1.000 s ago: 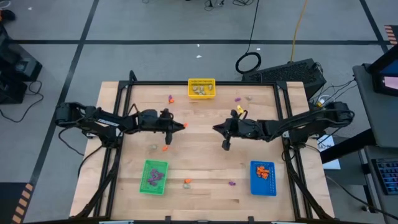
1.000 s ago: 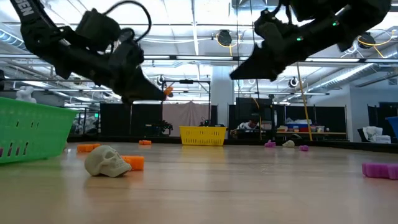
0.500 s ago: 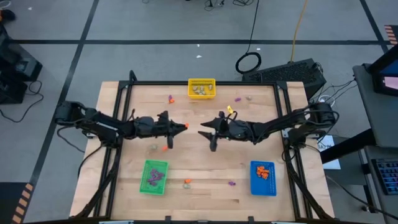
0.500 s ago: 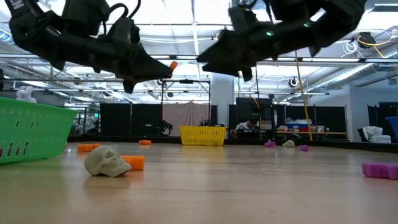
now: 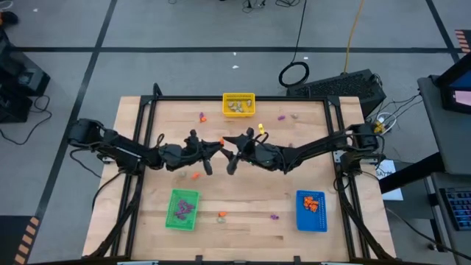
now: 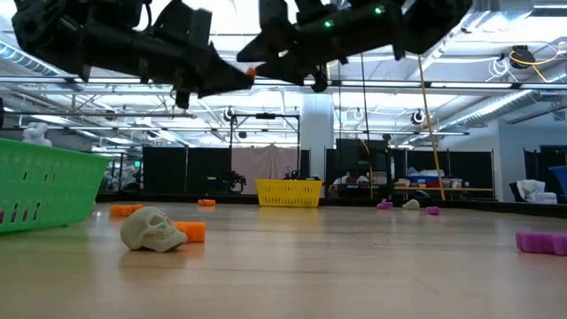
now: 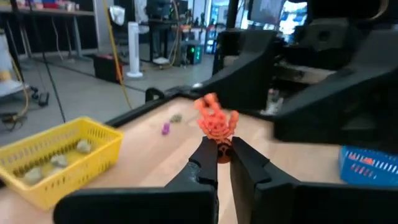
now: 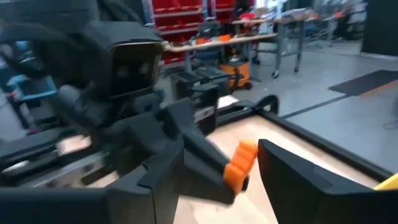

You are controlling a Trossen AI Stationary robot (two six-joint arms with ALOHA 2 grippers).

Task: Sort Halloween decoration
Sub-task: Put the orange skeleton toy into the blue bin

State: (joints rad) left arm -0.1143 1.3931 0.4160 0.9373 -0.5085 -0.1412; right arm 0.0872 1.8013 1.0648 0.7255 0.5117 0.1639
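Left gripper (image 5: pixel 218 145) over mid-table, fingers pinched on an orange trinket (image 7: pixel 216 120): knobbly, hand-like plastic; its lower end is hidden between the fingers. Right gripper (image 5: pixel 227 141) meets it tip to tip, fingers spread wide to either side of the trinket, holding nothing; whether they touch it cannot be told.

Green bin (image 5: pixel 182 208) near the front edge, slotted plastic, with purple pieces too small to make out. A pale skull (image 6: pixel 151 229) lies on the wood beside orange pieces (image 6: pixel 191 231). Yellow bin (image 5: pixel 238 104) at the back edge holds tan lumps. Blue bin (image 5: pixel 311 210), front right, holds orange ones. Stray purple trinkets (image 6: pixel 539 242) lie scattered.
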